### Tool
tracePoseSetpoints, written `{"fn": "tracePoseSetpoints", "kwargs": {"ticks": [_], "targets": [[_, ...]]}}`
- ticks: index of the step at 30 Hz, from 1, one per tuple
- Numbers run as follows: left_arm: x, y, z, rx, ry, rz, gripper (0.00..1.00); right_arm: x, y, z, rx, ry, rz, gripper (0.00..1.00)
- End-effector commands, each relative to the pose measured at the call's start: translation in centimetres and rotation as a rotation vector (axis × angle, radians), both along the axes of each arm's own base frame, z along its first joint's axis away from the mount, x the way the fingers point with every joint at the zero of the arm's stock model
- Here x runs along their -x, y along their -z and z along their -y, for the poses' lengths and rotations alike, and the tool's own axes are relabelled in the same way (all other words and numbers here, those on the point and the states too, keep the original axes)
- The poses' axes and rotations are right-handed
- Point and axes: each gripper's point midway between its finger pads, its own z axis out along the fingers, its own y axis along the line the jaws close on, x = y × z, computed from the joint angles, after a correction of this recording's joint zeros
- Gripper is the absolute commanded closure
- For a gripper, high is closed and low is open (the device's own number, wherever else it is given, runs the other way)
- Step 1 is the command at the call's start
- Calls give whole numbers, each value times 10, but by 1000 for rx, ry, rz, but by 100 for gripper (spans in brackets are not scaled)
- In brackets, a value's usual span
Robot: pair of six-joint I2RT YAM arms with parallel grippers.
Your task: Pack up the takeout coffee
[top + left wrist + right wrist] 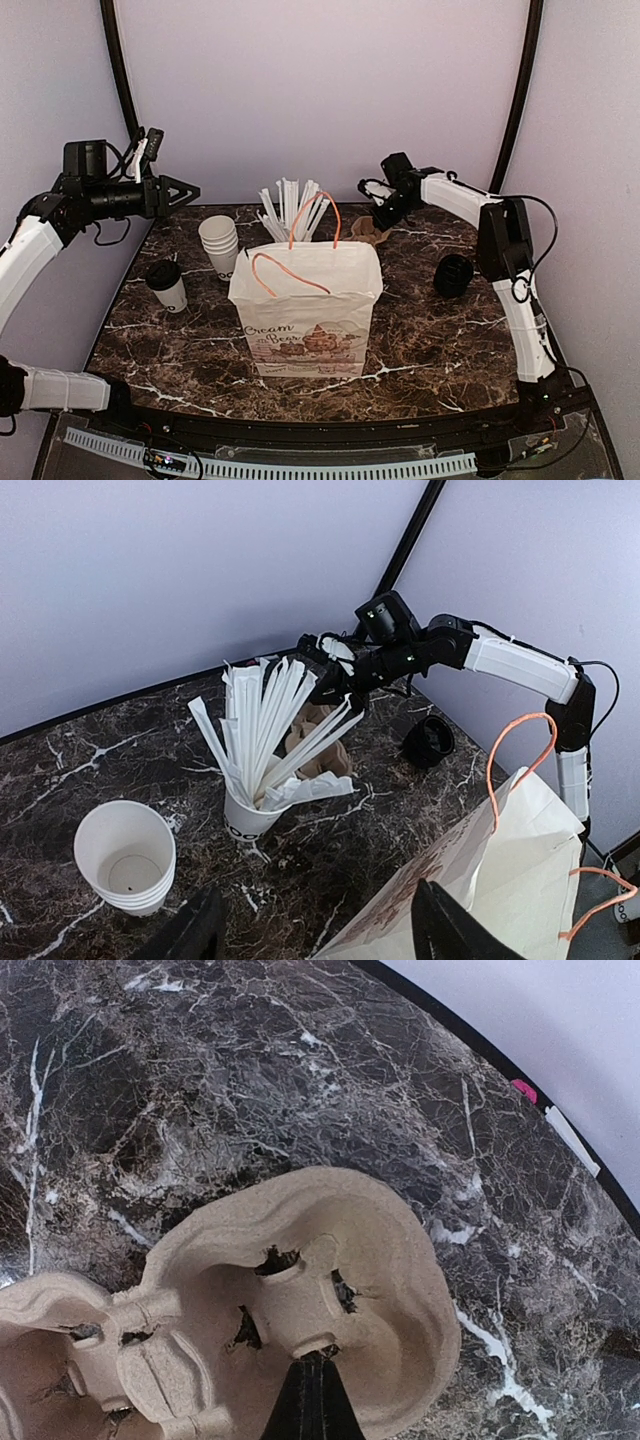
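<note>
Top external, takeout coffee point(167, 285): upright on the bench point(430, 340) near its left edge, black lid on, just left of the stacked cups point(220, 245) and apart from them.
Top external, paper bag point(305, 305): upright at mid-bench, mouth open, orange handles up.
Top external, left hand point(188, 191): raised at the bench's left rear corner, well apart from the takeout coffee.
Top external, right hand point(383, 210): low at the rear, over the cardboard carrier point(370, 232).
Top external, black round item point(453, 275): on the bench to the right, alone.
Left wrist, fingers point(195, 930): spread wide, nothing between them.
Left wrist, straw cup point(250, 818): upright between the stacked cups and the cardboard carrier.
Right wrist, fingers point(312, 1400): drawn together into one dark wedge, tip over the inside of one of the carrier's wells. I cannot tell whether the carrier is pinched.
</note>
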Motion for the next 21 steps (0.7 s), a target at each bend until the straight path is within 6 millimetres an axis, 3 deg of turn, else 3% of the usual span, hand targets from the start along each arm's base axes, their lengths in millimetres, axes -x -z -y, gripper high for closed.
{"fn": "tracePoseSetpoints", "kwargs": {"ticks": [1, 17, 21], "targets": [[8, 2, 3, 15, 24, -9, 35, -9, 0, -4, 44, 10, 50, 100], [11, 12, 6, 33, 37, -27, 35, 28, 17, 9, 121, -18, -43, 100], [10, 17, 6, 30, 37, -37, 35, 45, 20, 7, 139, -46, -73, 99]]}}
